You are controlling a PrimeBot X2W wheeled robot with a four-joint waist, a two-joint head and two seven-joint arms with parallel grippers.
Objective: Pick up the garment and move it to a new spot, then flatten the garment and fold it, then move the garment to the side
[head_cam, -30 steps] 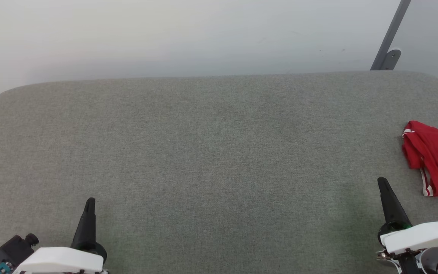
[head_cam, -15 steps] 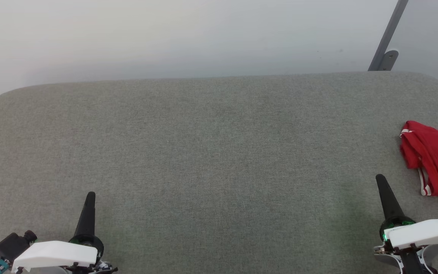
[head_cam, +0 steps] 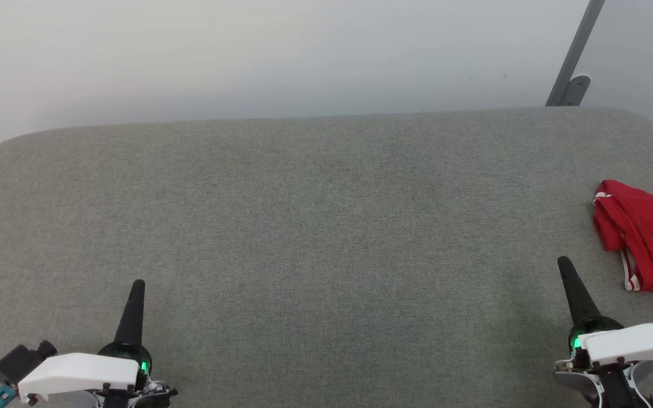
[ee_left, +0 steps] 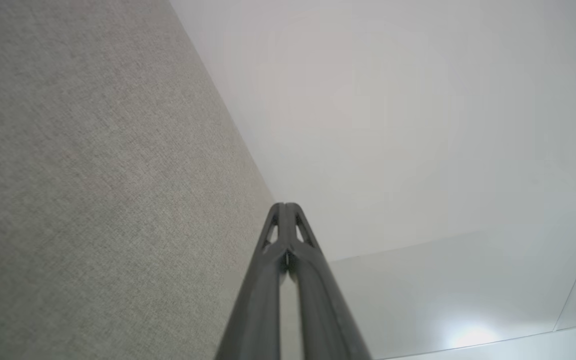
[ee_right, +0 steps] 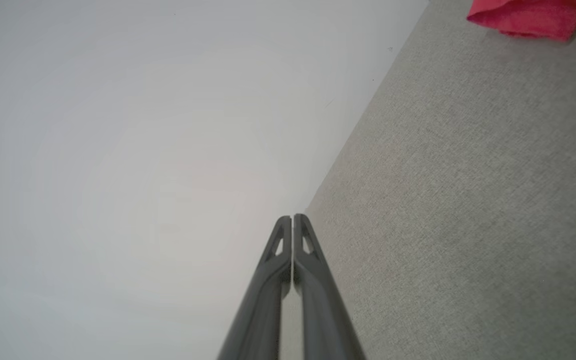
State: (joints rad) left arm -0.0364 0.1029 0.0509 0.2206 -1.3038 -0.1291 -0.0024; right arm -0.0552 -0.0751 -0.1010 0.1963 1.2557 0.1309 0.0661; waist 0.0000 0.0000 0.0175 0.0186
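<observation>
Near edge: left gripper [head_cam: 138, 285] sits low at the left and right gripper [head_cam: 563, 262] low at the right, well apart, fingers pointing away from the robot. Judgement: this parked, spread pose leaves the middle of the grey fabric surface [head_cam: 326, 226] free as working room.

Jaws: on both grippers the two dark fingers are pressed together along their length, as the wrist views show. Nothing is between them. Neither touches the shirt. The tips hang well above the surface.

Mid-distance, far right: the red shirt [head_cam: 644, 243] lies on the surface in a compact heap, with white-and-red striped trim showing along one edge. It is partly cut off by the head view's right border. It is near the right gripper, beyond it and to its right, but apart. Neatly folded or only bunched: cannot tell.

Far: plain pale wall [head_cam: 247, 56], with a slanted grey post [head_cam: 573, 85] at upper right.
</observation>
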